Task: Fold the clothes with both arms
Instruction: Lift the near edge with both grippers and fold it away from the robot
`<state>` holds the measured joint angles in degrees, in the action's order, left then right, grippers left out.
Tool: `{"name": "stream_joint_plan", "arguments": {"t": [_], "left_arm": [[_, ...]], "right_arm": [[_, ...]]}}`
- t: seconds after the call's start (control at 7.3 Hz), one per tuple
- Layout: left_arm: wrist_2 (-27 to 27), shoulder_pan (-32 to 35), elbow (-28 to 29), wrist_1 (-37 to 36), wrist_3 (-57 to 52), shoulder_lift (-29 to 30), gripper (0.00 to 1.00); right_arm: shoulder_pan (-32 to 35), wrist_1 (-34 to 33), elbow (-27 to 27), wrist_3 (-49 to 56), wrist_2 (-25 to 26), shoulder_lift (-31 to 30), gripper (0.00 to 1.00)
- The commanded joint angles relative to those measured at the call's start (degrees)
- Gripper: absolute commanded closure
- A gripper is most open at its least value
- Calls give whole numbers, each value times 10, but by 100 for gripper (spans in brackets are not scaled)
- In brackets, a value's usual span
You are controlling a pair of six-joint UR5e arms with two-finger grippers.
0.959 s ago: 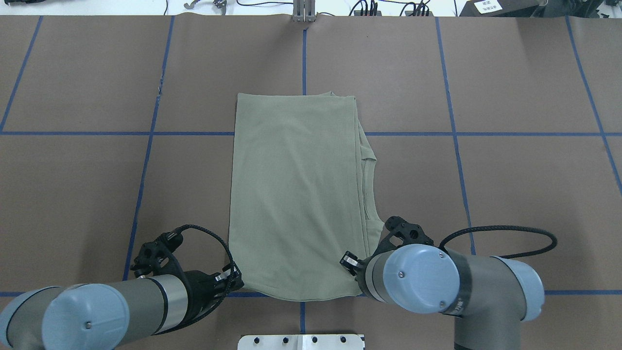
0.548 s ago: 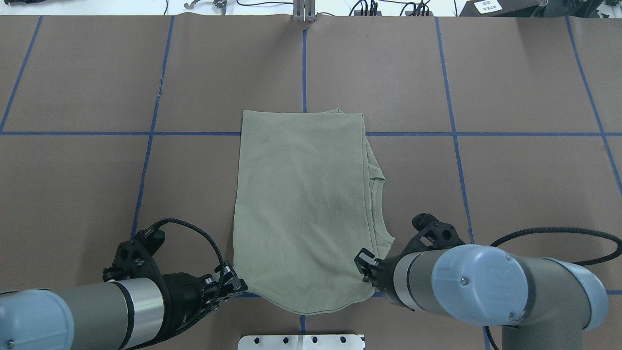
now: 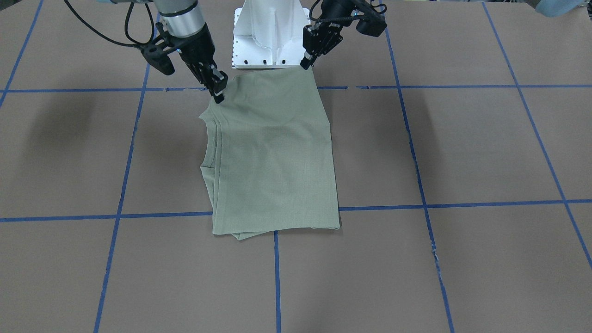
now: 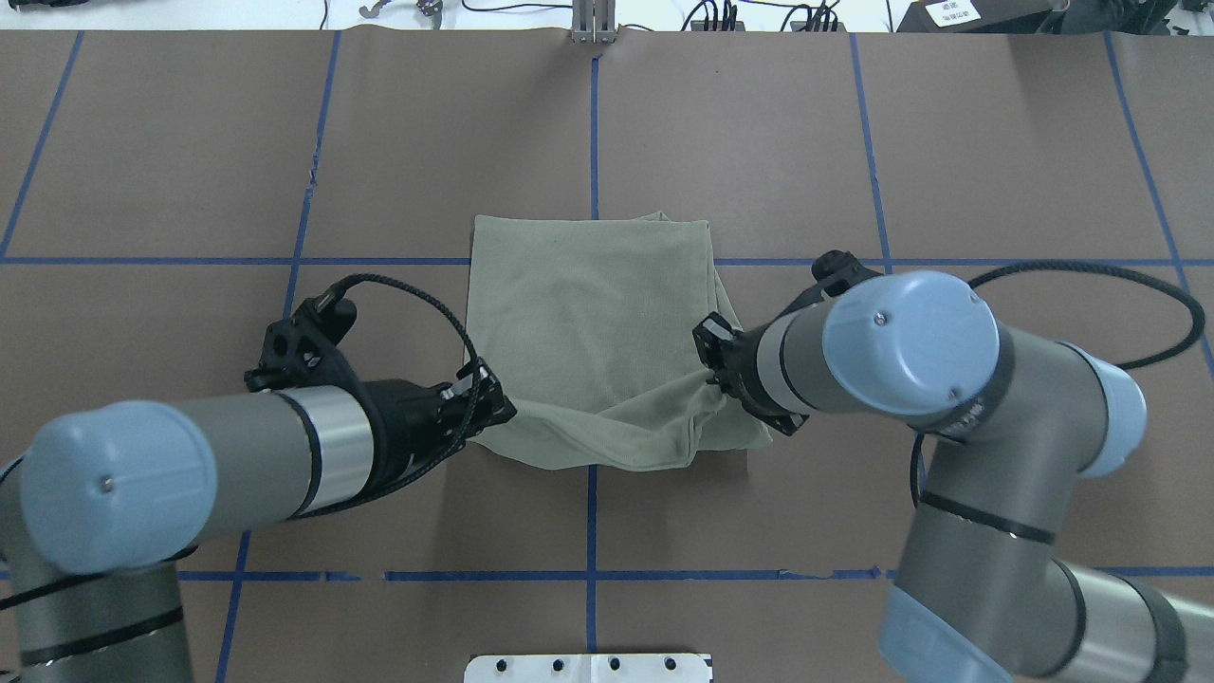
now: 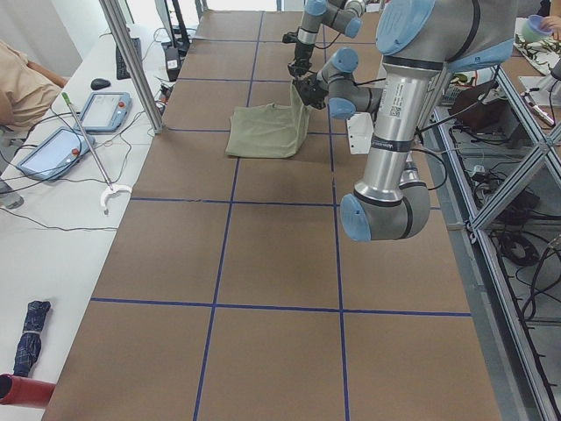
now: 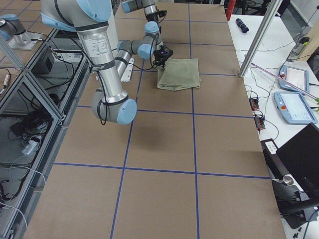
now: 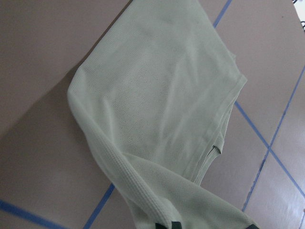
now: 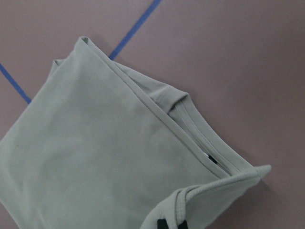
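The pale sage-green shirt (image 4: pixel 588 304) lies folded lengthwise at the table's middle, its far half flat. Its near edge is raised and sags between the two grippers. My left gripper (image 4: pixel 501 408) is shut on the near left corner, and my right gripper (image 4: pixel 709 360) is shut on the near right corner beside the collar side. In the left wrist view the pinched fabric (image 7: pixel 157 210) runs down to the fingertips. The right wrist view shows the ribbed collar (image 8: pixel 190 114), a bit of the black neck label (image 8: pixel 212 160), and a gathered fold (image 8: pixel 200 200) at the fingers.
Brown table cover (image 4: pixel 996 142) with blue tape grid lines. The white pedestal base (image 4: pixel 588 667) sits at the near edge. Cables and small hardware (image 4: pixel 759 17) line the far edge. A side bench with teach pendants (image 5: pixel 105 110) flanks the table.
Both grippers have lifted the shirt's near edge and carried it away from the robot toward the far edge. The near part now hangs bunched over the flat part.
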<state>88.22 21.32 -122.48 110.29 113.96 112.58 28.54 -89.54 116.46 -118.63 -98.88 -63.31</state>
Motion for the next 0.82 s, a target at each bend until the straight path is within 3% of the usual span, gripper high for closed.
{"name": "stream_joint_plan", "arguments": {"t": [0.0,0.14,0.41,0.68], "left_arm": [[16,75,96,11,-71,33,100],[16,93,128,32,-93,40,100],[16,110,180,66,-107,52,100],[16,126,233,97,-128,65,100]], "right_arm": [[54,2,-96,41,-18,62,100],[61,4,-136,45,-18,92,100],[71,100,-225,44,-18,109,100],[81,112,-250,51,-24,113,100]]}}
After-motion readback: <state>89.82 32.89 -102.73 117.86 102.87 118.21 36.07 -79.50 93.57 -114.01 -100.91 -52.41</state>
